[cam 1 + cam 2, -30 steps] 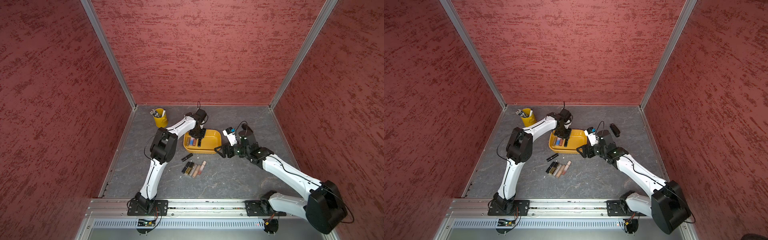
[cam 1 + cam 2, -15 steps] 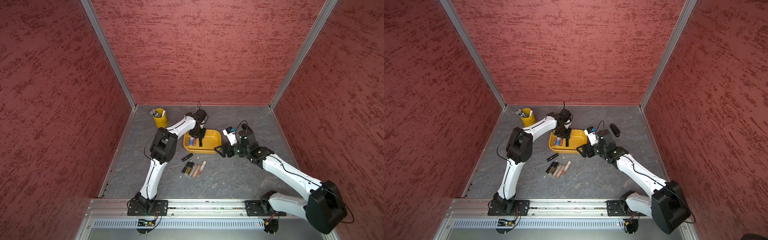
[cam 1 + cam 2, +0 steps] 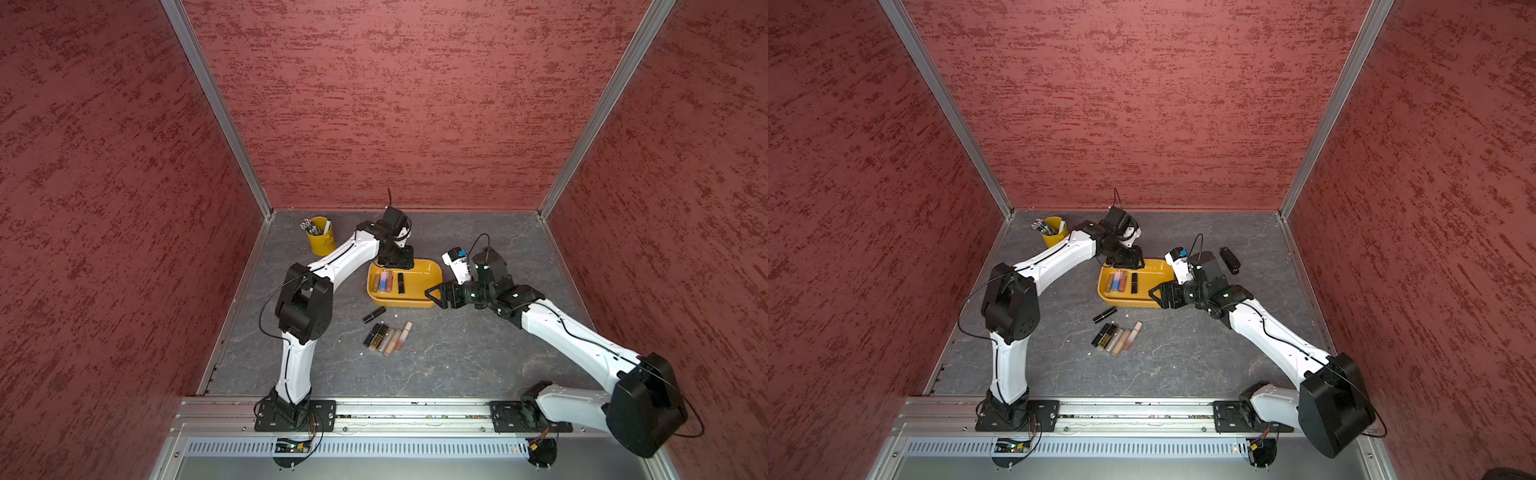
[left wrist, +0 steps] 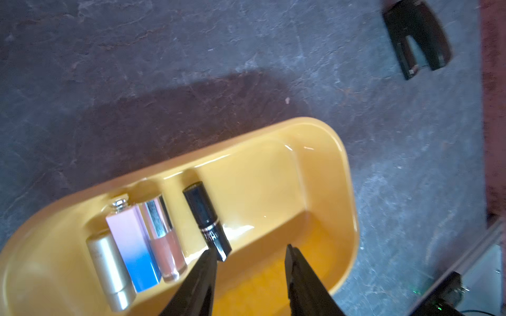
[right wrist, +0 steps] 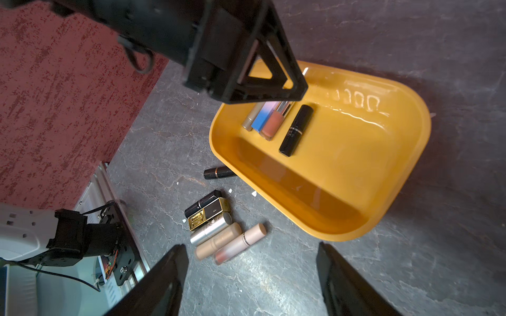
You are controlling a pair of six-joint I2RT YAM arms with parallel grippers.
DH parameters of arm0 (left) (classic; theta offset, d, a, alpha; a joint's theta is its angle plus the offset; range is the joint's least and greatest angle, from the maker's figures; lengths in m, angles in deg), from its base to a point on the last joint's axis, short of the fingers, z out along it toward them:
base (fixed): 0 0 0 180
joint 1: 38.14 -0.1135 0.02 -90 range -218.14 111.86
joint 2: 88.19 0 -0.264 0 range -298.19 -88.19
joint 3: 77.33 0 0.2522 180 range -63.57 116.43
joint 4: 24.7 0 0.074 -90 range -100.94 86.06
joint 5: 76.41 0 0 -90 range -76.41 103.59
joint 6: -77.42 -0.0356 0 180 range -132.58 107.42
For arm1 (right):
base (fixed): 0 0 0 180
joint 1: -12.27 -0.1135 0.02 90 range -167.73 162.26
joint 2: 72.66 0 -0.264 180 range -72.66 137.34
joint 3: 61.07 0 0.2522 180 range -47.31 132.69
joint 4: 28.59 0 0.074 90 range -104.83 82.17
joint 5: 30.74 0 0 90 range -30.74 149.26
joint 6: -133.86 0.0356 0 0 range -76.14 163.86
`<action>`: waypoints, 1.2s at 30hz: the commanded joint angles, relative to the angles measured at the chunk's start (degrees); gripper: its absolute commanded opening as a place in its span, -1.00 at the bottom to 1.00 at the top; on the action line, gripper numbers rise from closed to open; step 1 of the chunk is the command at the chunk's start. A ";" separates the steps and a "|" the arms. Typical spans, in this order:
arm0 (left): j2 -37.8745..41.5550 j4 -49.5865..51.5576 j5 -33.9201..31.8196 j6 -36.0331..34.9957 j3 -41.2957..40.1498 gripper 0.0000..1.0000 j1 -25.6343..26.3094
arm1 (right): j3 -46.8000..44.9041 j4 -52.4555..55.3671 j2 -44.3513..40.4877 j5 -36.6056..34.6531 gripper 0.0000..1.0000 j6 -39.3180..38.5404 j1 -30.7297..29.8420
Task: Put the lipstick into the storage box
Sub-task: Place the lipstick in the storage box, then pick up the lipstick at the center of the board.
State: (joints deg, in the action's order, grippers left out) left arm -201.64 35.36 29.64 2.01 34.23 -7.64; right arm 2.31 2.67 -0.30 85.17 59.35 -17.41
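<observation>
Since a second ago the left tool (image 4: 249,250) has parted its jaws; they now stand open and empty, raised well above the black lipstick (image 4: 206,219), which lies inside the yellow storage box (image 4: 328,164). The right tool (image 5: 250,245) hangs wide open, holding nothing, over the bench (image 5: 273,284).

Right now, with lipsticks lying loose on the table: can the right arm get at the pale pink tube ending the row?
Probably yes: its jaws stand open and the pale pink tube lies just ahead on bare table, nothing between.
</observation>
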 commanded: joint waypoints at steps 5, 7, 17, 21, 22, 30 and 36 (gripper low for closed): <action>14.66 -6.19 2.66 1.35 -15.44 0.04 -1.41 | 2.23 2.72 1.79 0.04 0.56 3.10 -4.14; 18.03 -4.45 1.50 -0.60 -19.20 0.10 -1.41 | 2.61 2.64 2.30 -0.43 0.56 3.43 -5.10; 32.33 1.84 -2.62 -6.77 -34.18 0.20 -1.16 | 3.64 2.33 4.86 -0.71 0.56 5.07 -7.99; 33.52 1.90 -4.67 -7.41 -37.65 0.19 -0.31 | 3.55 2.45 4.77 -0.81 0.56 5.39 -8.30; 33.24 1.54 -5.03 -7.76 -38.48 0.19 -0.05 | 3.50 2.45 4.62 -0.94 0.56 5.35 -8.32; 27.77 -2.60 -7.47 -8.14 -41.37 0.15 0.04 | 2.66 2.86 4.02 -1.48 0.55 5.39 -8.39; 23.90 -4.55 -9.41 -8.76 -40.42 0.10 -0.31 | 1.62 2.25 4.01 -1.67 0.55 5.52 -8.39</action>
State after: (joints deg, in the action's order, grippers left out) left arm -176.53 32.96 22.06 -5.62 -6.84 -7.66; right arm 4.48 5.01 4.44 84.69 64.61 -25.47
